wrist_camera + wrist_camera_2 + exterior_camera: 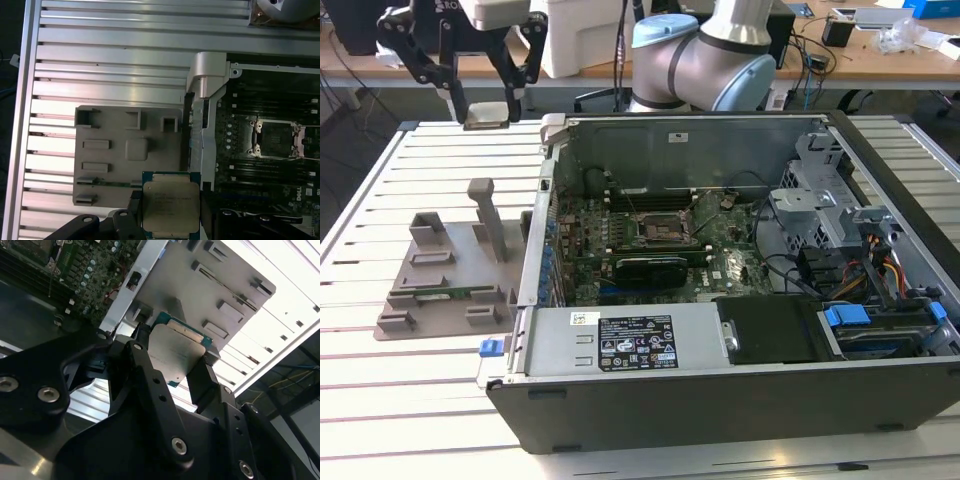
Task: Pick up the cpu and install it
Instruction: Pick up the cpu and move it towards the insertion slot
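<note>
A pale slatted aluminium table (380, 400) lies under bright, even light, and behind it in the exterior view a wooden desk (880, 62) carries dark cables (807, 62) and a blue box (932, 8), above dark floor (340, 130)

**Cpu clamped in my fingers, over the tray**

My gripper (171, 216) pinches the cpu (171, 202) by its edges, one black finger (207, 210) pressed against either side, with the silver top facing the camera. Beyond it lie the grey parts tray (115, 165) and the slatted metal table (110, 65). Just beside the tray stands the open computer case (210, 70), its motherboard (240, 165) showing the metal-framed socket (276, 140).
</note>
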`<state>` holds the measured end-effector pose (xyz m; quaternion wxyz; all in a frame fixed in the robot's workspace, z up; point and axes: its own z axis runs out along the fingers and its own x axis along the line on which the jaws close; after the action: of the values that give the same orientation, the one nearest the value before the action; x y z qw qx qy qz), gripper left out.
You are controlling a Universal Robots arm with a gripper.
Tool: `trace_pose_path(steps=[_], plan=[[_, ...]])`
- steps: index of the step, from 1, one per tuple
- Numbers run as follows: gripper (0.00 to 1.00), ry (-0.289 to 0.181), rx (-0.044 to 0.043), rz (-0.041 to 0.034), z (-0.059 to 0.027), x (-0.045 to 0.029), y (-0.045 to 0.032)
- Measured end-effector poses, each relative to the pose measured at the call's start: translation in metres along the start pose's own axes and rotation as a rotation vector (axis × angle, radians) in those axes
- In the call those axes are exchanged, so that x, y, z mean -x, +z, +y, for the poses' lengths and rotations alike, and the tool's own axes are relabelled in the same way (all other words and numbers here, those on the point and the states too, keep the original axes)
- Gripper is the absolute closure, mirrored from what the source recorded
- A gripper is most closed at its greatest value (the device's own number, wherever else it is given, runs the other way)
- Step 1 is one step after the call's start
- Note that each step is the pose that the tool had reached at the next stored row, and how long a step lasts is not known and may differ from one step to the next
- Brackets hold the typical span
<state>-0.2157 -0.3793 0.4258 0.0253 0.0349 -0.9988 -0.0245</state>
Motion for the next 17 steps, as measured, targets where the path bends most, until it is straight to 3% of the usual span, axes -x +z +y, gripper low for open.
trace_pose_path(steps=[8, 13, 17], plan=[[0.45, 0.000, 0.0000, 0.0000, -0.0010, 0.0122, 0.0027], [0.45, 0.000, 0.0000, 0.0000, -0.0022, 0.0260, 0.0065], [0.45, 0.000, 0.0000, 0.0000, -0.0027, 0.0324, 0.0088]])
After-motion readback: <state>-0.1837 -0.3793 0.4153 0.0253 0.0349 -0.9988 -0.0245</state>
